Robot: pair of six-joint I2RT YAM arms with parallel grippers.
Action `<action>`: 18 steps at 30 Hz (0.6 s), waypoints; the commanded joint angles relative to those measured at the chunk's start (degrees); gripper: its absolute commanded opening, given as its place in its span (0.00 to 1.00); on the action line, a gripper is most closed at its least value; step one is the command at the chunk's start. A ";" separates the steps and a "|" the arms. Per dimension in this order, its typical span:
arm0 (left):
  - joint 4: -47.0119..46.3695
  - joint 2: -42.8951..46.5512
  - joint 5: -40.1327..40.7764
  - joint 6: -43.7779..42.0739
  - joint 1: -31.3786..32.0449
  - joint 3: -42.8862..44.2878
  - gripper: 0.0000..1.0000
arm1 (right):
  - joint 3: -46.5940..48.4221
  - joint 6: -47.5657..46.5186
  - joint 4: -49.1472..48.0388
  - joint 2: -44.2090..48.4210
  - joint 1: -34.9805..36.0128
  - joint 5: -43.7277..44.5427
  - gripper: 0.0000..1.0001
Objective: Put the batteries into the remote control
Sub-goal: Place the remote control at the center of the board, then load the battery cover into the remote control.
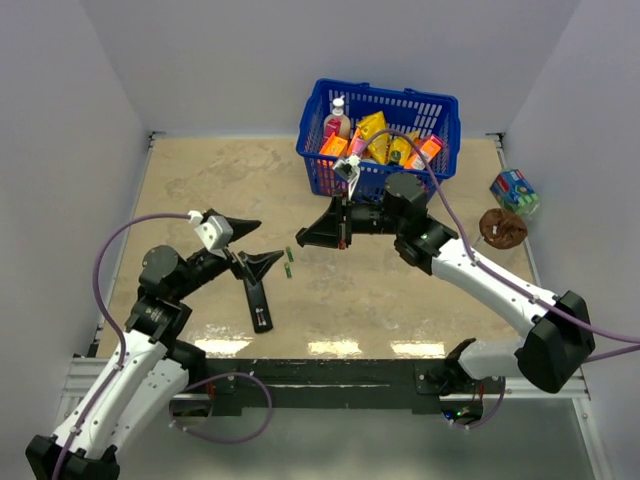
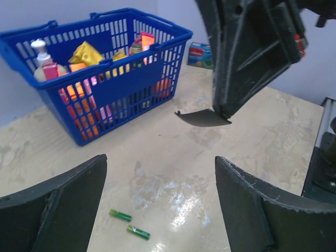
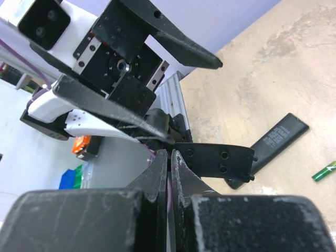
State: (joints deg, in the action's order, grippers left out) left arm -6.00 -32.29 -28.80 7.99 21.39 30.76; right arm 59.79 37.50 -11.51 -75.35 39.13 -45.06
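Observation:
Two small green batteries (image 1: 289,263) lie side by side on the table, just in front of my open, empty left gripper (image 1: 270,240). In the left wrist view the batteries (image 2: 128,223) lie low between the spread jaws of the left gripper (image 2: 160,160). The black remote control (image 1: 259,301) lies flat below the left gripper; it also shows in the right wrist view (image 3: 278,139). My right gripper (image 1: 305,237) hovers right of the batteries, shut on a thin black cover plate (image 3: 215,160), which also shows in the left wrist view (image 2: 202,118).
A blue basket (image 1: 380,92) full of packets and a bottle stands at the back right; it also shows in the left wrist view (image 2: 121,89). A brown round object (image 1: 503,228) and a blue-green pack (image 1: 513,188) lie near the table's right edge.

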 commanded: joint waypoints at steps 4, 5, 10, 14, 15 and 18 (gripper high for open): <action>-11.14 -3.74 -9.70 -4.73 3.83 4.30 0.87 | 2.88 5.65 0.08 0.91 -0.20 -2.05 0.00; -11.23 -4.18 -8.66 -5.69 6.27 4.65 0.87 | 2.70 6.27 -0.27 0.73 -0.20 -2.14 0.00; -10.09 -7.25 -3.47 -9.64 12.27 6.41 0.84 | 2.35 9.08 -2.11 0.73 -0.11 -1.79 0.00; -10.78 -7.00 1.98 -11.15 13.68 5.71 0.76 | 2.35 9.96 -2.38 1.00 -0.11 -1.26 0.00; -11.57 -6.82 3.29 -11.24 13.77 5.01 0.71 | 2.35 10.31 -2.55 1.00 -0.20 -1.26 0.00; -12.10 -7.34 4.71 -11.77 13.86 5.09 0.66 | 2.09 11.02 -3.08 1.17 -0.11 -1.26 0.00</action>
State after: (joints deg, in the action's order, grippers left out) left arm -13.41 -39.72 -28.56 -0.73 34.92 34.98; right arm 59.99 46.39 -11.66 -75.35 39.07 -46.04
